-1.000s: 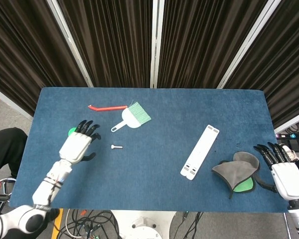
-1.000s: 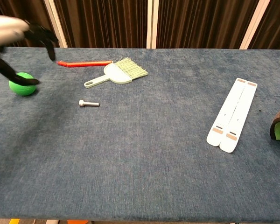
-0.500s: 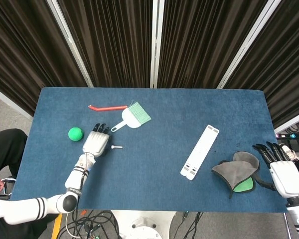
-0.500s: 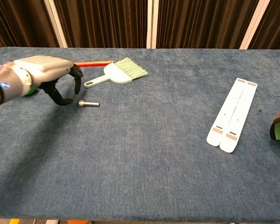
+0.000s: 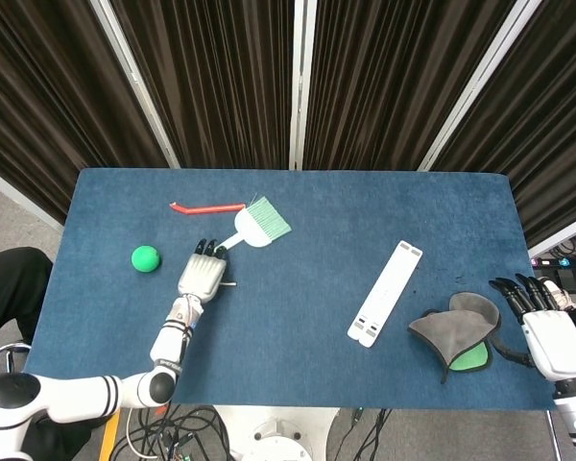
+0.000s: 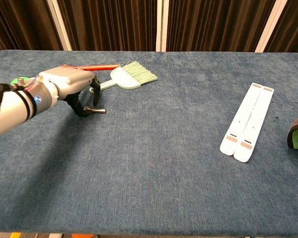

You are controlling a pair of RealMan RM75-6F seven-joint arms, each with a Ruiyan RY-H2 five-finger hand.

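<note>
I have the left hand (image 6: 72,87) over the small silver bolt (image 6: 97,110) that lies flat on the blue felt-covered table (image 5: 298,288), just in front of the handle of the little white dustpan with green bristles (image 5: 253,227). In the chest view the dark fingers (image 6: 81,106) curl down around the bolt's head end, thumb close beside it. Whether they already pinch it I cannot tell — nothing is lifted.

Step in hand, as I judge it: the reach and closing on the bolt. The next move calls for a fine pinch across the shank, low to the felt, without nudging the dustpan handle.

Right hand (image 5: 547,331) hovers at the table's right edge, fingers apart, holding nothing — just beside the grey cloth with green lining (image 5: 456,333).
</note>
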